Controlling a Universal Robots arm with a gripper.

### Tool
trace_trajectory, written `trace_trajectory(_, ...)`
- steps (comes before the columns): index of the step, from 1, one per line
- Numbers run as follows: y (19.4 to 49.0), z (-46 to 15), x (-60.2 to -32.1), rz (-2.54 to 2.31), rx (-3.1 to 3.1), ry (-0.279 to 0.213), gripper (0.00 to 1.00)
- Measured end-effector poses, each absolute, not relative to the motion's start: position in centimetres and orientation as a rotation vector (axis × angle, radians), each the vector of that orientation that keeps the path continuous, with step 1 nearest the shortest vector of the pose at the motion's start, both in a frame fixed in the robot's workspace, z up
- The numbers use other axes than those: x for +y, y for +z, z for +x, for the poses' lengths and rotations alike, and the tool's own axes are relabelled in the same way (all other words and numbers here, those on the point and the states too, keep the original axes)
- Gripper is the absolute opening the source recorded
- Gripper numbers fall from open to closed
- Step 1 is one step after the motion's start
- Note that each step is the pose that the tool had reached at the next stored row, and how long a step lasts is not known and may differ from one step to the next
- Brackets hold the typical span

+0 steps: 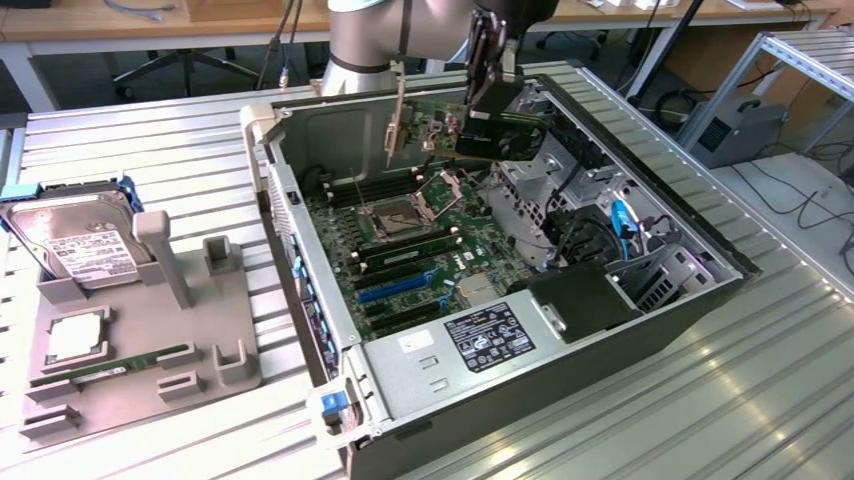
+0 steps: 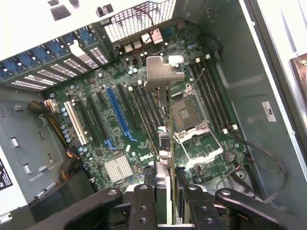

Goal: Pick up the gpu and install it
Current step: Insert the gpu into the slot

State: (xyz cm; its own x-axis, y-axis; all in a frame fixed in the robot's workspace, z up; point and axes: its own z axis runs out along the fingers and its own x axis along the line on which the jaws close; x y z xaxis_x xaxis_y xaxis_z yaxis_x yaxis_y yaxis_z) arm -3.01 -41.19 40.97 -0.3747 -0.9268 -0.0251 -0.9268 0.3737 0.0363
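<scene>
HDD (image 1: 80, 248), RAM stick (image 1: 111, 366), grey holder (image 1: 200, 325)

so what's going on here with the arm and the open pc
The robot arm's claw grips the gpu, holding it on edge over the motherboard of the open computer case. It is not seated in any slot yet. A hard drive and a memory stick rest on the grey holder beside the case.

Ribbed silvery metal desk (image 1: 134, 140) spanning the foreground, streaked with pale glare toward the exterior view's right. Behind it, light wooden tabletops (image 1: 80, 20) on white legs, a dark swivel-chair base (image 1: 180, 62) in the shadow beneath. At the exterior view's right, an aluminium frame (image 1: 814, 50) standing beside a grey box (image 1: 741, 130), black cables (image 1: 794, 190) trailing loosely across the pale floor (image 1: 827, 235).
</scene>
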Motion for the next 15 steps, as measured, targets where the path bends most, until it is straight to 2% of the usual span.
trace_trajectory(15, 40.94, -3.02, -41.19, -1.813, 2.566, 0.069, 0.27)
